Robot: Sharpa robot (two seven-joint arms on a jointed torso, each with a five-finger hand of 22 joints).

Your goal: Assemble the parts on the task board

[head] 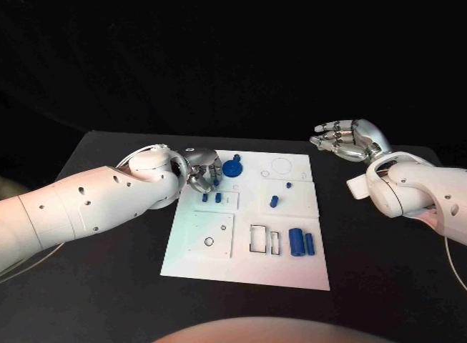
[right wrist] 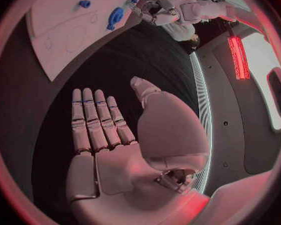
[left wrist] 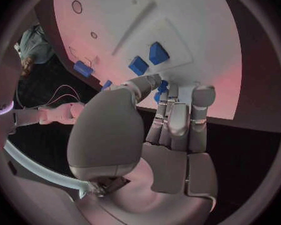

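Note:
The white task board (head: 192, 250) lies in the middle of the black table. My left hand (head: 199, 174) is over its far left corner, thumb and fingertips (left wrist: 154, 81) partly closed but holding nothing; a small blue part (head: 233, 168) on the board shows as a blue patch (left wrist: 162, 86) just beyond them. Two small blue parts (head: 219, 197) (left wrist: 158, 52) lie on the board just nearer than this hand. Two blue cylinders (head: 302, 243) stand side by side near the board's right edge. My right hand (head: 347, 139) (right wrist: 109, 135) hangs raised beyond the far right corner, fingers spread and holding nothing.
More small blue parts (head: 274, 201) sit at the board's middle right, one (left wrist: 83, 68) also seen past my left hand. An empty rectangular slot (head: 259, 239) lies left of the cylinders, and round holes (head: 209, 241) mark the near left panel. Black table (head: 109, 286) surrounds the board.

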